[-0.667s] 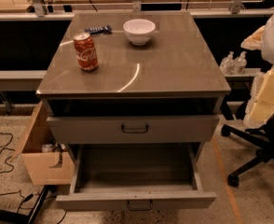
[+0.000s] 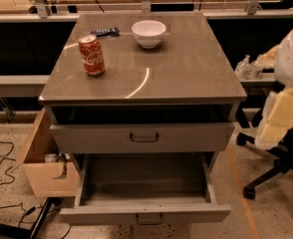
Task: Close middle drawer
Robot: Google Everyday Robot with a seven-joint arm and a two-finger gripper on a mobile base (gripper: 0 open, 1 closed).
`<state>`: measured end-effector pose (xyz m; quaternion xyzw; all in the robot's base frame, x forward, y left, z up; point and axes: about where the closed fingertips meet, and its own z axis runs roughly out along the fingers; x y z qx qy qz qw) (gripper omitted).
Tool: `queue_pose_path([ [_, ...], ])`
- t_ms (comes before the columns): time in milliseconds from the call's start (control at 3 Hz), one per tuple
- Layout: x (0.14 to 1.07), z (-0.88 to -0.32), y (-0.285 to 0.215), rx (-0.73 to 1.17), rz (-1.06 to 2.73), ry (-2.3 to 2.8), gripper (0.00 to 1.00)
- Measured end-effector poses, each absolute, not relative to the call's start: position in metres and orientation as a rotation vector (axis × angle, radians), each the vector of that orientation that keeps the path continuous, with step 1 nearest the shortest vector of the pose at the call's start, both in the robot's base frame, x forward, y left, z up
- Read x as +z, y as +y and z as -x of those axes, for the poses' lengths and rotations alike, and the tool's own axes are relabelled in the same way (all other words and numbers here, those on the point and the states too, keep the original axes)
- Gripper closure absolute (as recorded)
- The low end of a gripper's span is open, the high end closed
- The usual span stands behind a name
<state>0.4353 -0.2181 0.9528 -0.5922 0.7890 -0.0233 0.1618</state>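
Left to right: cardboard box [image 2: 39,166] at 8 o'clock beside the cabinet, red can [image 2: 92,55] at 11 and white bowl [image 2: 148,33] at 12 on the cabinet top [image 2: 186,73], none of them disturbed. The middle drawer [image 2: 145,214] sits at 6 o'clock, pulled far out with its tray bare and its loop handle [image 2: 149,218] facing the camera. Its low front is in the same place as 0.7 s ago, so no closing progress yet. The taller drawer front [image 2: 144,137] above it looks slightly proud of the frame. The only change is at 3 o'clock: the gripper [image 2: 278,121], a pale yellow block at the right edge, has dropped a little lower. It's well apart from the drawer and touching nothing. Released or clenched: released. My read: the approach has only just started. Next it needs to swing down to 6 and push the front toward 12.
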Motion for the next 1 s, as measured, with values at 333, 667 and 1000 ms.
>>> queue_pose_path([
  [333,0.885,-0.423,-0.218,0.042,1.637,2.288,0.0],
  [667,0.824,-0.407,-0.214,0.146,1.617,2.32,0.0],
  [1000,0.777,-0.396,-0.208,0.24,1.637,2.349,0.0],
])
